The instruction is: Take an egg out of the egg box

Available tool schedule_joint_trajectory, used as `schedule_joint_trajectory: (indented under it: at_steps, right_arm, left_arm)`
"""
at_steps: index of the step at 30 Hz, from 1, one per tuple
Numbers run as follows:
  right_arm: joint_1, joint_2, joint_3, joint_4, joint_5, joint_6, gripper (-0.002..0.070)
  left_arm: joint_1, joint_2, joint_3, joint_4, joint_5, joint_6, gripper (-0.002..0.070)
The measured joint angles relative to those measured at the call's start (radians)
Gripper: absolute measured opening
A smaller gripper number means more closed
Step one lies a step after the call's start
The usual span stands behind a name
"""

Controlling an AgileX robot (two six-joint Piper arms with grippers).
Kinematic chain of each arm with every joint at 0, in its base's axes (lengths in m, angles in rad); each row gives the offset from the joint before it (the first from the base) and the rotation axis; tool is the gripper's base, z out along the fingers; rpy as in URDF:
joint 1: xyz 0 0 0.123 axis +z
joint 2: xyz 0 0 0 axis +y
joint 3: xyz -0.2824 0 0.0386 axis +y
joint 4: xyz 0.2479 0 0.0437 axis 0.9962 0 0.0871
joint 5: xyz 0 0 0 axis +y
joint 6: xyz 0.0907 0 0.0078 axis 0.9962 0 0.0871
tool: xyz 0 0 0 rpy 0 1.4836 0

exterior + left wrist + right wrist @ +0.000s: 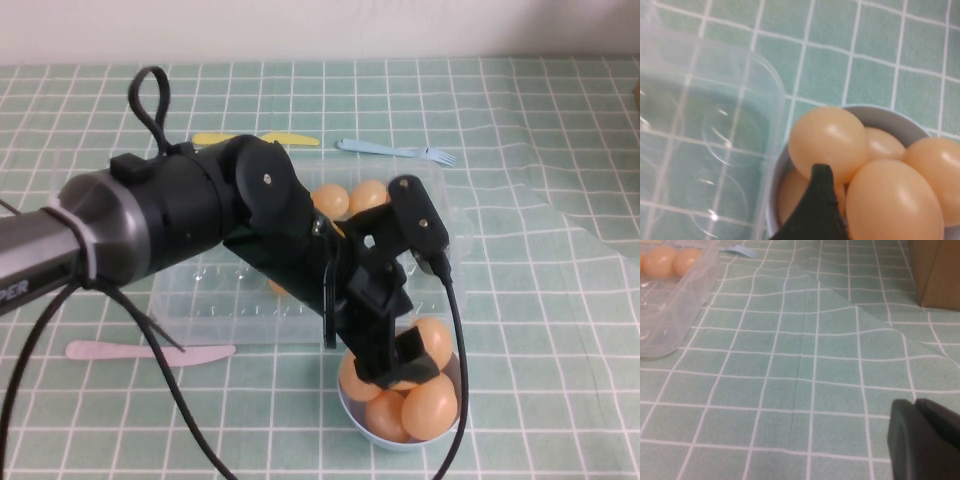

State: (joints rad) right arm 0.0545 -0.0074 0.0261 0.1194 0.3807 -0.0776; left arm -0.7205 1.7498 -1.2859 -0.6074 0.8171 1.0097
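The clear plastic egg box (230,300) lies mid-table, and several tan eggs (331,200) (369,195) sit in its cups. My left gripper (400,360) hangs over a small light-blue bowl (400,440) in front of the box, which holds several eggs. In the left wrist view one black finger (817,210) stands beside the nearest egg (895,205), which rests on the others in the bowl (890,117). The other finger is out of frame and the jaws stand wide. My right gripper (925,440) is shut and held over the tablecloth to the right of the egg box (670,315).
A pink knife (150,352) lies left of the bowl. A yellow knife (255,139) and a blue fork (395,151) lie behind the box. A brown box (937,272) stands far right. The checked cloth has a raised fold (560,190).
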Motion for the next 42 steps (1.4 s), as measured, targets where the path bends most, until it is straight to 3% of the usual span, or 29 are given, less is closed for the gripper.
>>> schedule_joint_trajectory:
  at_steps: [5, 10, 13, 16, 23, 28, 33, 42]
  right_arm:
    - [0.000, 0.000, 0.000, 0.000, 0.000, 0.000, -0.0017]
    - [0.000, 0.000, 0.000, 0.000, 0.000, 0.000, -0.0017]
    - [0.000, 0.000, 0.000, 0.000, 0.000, 0.000, -0.0017]
    - [0.000, 0.000, 0.000, 0.000, 0.000, 0.000, -0.0017]
    - [0.000, 0.000, 0.000, 0.000, 0.000, 0.000, -0.0017]
    - [0.000, 0.000, 0.000, 0.000, 0.000, 0.000, -0.0016]
    - [0.000, 0.000, 0.000, 0.000, 0.000, 0.000, -0.0017]
    - [0.000, 0.000, 0.000, 0.000, 0.000, 0.000, -0.0017]
  left_arm:
    - [0.000, -0.084, 0.000, 0.000, -0.046, 0.000, 0.0523]
    - [0.000, -0.208, 0.000, 0.006, -0.061, 0.002, 0.0296]
    - [0.020, -0.295, 0.015, -0.002, -0.063, -0.012, 0.0092]
    - [0.056, -0.381, 0.079, -0.035, -0.106, -0.020, 0.0027]
    - [0.091, -0.630, 0.336, -0.070, -0.347, -0.024, 0.0000]
    - [0.091, -0.819, 0.515, -0.193, -0.511, -0.029, -0.0001]
    - [0.091, -0.912, 0.650, -0.357, -0.595, -0.032, -0.0001]
    - [0.091, -0.914, 0.701, -0.389, -0.645, 0.004, -0.0001]
